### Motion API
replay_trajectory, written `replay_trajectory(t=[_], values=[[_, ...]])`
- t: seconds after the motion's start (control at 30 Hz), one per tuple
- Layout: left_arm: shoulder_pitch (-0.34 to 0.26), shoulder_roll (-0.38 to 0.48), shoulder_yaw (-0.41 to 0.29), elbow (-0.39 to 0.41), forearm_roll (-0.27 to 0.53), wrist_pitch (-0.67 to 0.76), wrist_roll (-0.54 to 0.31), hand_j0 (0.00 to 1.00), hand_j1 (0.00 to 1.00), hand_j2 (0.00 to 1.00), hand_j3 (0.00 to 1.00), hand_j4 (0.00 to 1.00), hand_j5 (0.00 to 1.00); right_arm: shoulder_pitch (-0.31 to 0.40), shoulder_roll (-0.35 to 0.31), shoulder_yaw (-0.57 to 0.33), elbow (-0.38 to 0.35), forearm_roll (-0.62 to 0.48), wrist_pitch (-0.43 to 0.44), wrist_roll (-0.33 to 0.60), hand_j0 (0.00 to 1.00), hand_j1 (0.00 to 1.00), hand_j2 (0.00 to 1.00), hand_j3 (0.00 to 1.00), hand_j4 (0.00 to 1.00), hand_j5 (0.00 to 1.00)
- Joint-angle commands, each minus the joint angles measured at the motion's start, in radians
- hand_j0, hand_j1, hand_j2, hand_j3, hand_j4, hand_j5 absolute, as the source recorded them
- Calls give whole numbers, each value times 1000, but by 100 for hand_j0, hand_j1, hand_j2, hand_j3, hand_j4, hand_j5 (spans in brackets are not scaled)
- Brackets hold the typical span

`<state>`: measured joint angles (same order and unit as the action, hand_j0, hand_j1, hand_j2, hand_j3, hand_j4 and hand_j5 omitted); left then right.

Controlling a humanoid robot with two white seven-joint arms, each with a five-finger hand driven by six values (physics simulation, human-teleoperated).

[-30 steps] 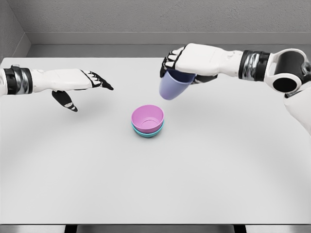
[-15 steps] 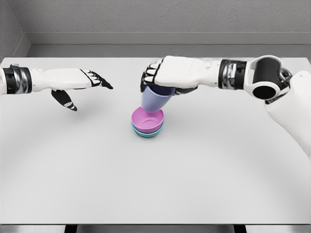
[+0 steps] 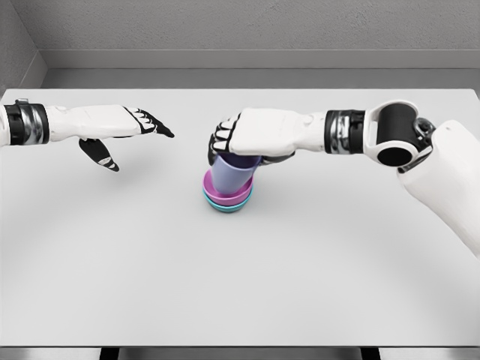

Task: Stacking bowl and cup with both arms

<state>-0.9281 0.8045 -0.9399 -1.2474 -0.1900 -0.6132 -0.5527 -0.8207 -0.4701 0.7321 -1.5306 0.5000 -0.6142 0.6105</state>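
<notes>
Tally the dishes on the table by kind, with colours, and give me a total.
Bowls: 2, a pink bowl nested in a teal bowl.
Cups: 1, a lavender cup held by the right hand with its base down in the pink bowl.
Total: 3 dishes, all in one stack on the table.

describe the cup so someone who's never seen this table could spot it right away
On the white table, look near the middle, where the right hand reaches in from the right. Under that hand is the cup, gripped at its rim and sitting in the pink bowl stacked on a teal bowl. It alone is lavender and tall.
</notes>
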Motion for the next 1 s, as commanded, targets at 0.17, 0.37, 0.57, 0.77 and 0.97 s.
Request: replay_trajectory(t=[0.17,0.37,0.57,0.77,0.97], values=[[0,1,1,0,6,2,0,100,100,100,100,100,100,0,1,6,30,3,3,0,42,42,42,42,42,42],[0,1,1,0,6,2,0,100,100,100,100,100,100,-2,22,6,53,20,3,0,42,42,42,42,42,42],[0,1,1,0,6,2,0,100,100,100,100,100,100,-3,34,18,61,23,3,0,42,42,42,42,42,42],[0,1,1,0,6,2,0,100,100,100,100,100,100,-5,34,33,81,29,3,0,42,42,42,42,42,42],[0,1,1,0,6,2,0,100,100,100,100,100,100,-6,41,35,81,31,3,0,42,42,42,42,42,42]])
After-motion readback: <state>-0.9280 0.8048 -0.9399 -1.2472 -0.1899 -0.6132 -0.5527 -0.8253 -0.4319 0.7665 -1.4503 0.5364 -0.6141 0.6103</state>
